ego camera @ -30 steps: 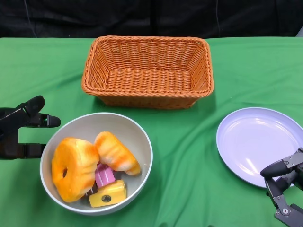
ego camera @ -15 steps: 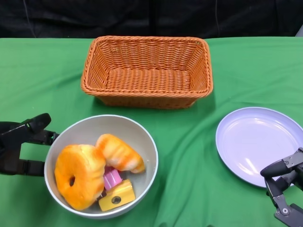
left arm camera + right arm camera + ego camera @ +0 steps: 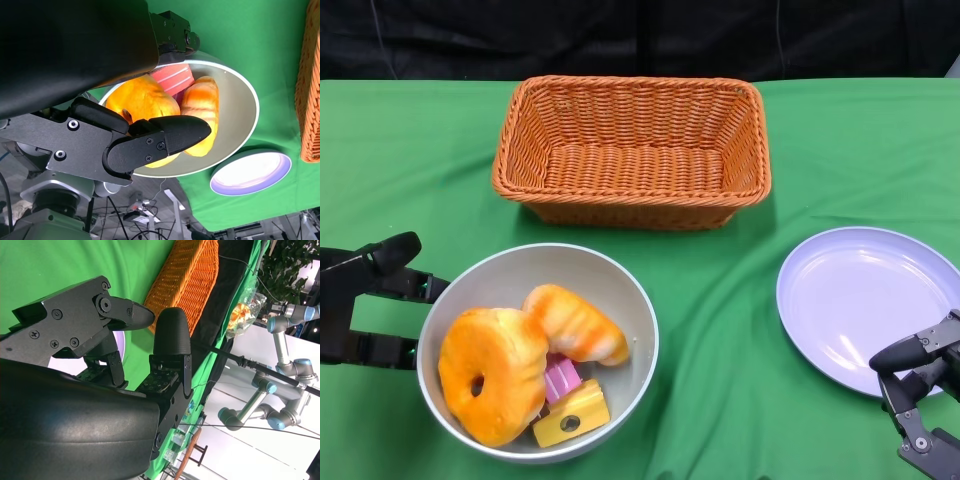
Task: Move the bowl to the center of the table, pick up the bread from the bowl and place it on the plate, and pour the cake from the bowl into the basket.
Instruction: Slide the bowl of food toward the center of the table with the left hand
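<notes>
The grey bowl point(image 3: 632, 318) sits at the front left of the green table and holds a ring-shaped orange bread point(image 3: 488, 375), a long orange bread point(image 3: 576, 325), a pink cake point(image 3: 561, 378) and a yellow cake point(image 3: 572, 412). My left hand point(image 3: 365, 305) is at the bowl's left side, its spread fingers point(image 3: 412, 287) touching the outer wall. In the left wrist view the fingers point(image 3: 165, 137) reach across the bowl point(image 3: 248, 95). The lavender plate point(image 3: 870, 300) lies at the right. My right hand point(image 3: 920, 405) hovers at the plate's front edge, fingers shut and holding nothing.
An orange wicker basket point(image 3: 632, 205) stands at the back centre with nothing in it. Green cloth lies between bowl, basket and plate. Black drapes close off the far edge. The right wrist view shows the basket point(image 3: 187, 280) beyond my right hand point(image 3: 100, 390).
The bowl has slid a little to the right and toward the front, with my left hand following against its left side. The right hand has stayed put.
</notes>
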Robot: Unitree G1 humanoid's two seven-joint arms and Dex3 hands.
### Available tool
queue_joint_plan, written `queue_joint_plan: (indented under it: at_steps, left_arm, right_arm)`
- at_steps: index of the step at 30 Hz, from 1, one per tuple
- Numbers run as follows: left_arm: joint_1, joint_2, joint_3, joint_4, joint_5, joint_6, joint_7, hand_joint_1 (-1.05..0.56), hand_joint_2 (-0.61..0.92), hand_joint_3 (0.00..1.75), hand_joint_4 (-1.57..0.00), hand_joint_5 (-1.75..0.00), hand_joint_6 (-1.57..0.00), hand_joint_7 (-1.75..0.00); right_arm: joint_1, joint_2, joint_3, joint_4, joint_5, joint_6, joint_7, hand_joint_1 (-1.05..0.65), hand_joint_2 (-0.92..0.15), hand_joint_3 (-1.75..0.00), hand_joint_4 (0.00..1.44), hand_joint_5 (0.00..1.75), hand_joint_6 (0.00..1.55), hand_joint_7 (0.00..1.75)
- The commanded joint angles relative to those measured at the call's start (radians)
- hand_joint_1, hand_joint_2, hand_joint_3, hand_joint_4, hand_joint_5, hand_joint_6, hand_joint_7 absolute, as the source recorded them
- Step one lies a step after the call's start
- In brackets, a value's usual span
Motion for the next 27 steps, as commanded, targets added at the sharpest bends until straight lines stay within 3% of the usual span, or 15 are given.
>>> queue_joint_plan:
  at_steps: [1, 27]
  left_arm:
    - [0.0, 0.017, -0.004, -0.028, -0.026, 0.02, -0.023, -0.74, 0.92, 0.76, 0.0, 0.0, 0.0, 0.0]
    - [-0.006, -0.075, -0.002, -0.057, -0.132, 0.078, -0.008, -0.75, 0.92, 0.72, -0.11, -0.06, 0.0, 0.0]
  right_arm:
    - [0.002, -0.005, -0.003, 0.003, 0.0, -0.005, -0.009, -0.1, -0.66, -0.75, 0.69, 1.59, 0.69, 1.24]
    - [0.009, 0.001, 0.005, -0.01, -0.007, 0.004, -0.02, -0.1, -0.67, -0.72, 0.71, 1.57, 0.7, 1.22]
